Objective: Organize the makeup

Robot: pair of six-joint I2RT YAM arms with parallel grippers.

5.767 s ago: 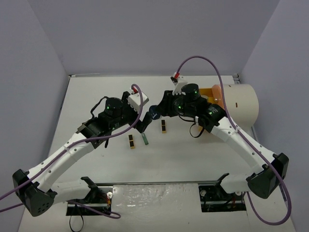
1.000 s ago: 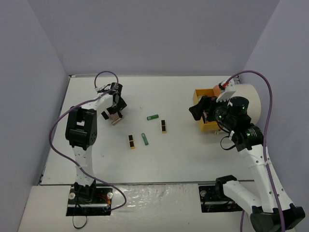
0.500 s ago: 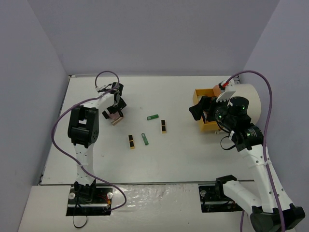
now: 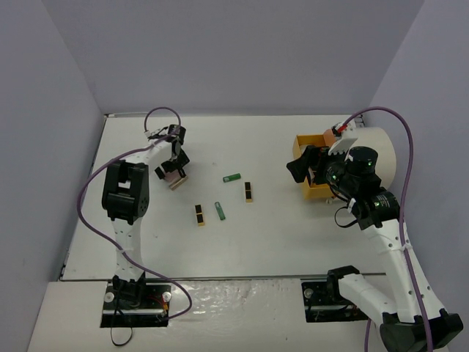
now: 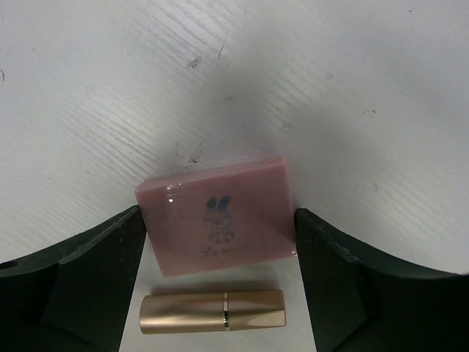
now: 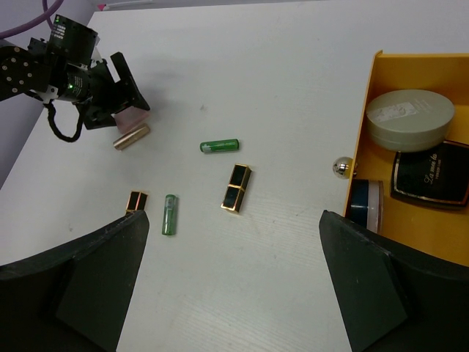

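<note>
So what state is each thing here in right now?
Palette: lying flat.
Left tool: fingers flank the palette, grip unclear.
Right tool: open, empty.
Rose tube: lying beside the palette.
Green tubes: lying loose, apart.
Lipsticks: lying loose, apart.
Drawer: open, compacts inside.

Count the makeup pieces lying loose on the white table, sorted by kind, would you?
Pink palette: 1
Rose-gold tube: 1
Green tubes: 2
Black-gold lipsticks: 2
Total: 6
</note>
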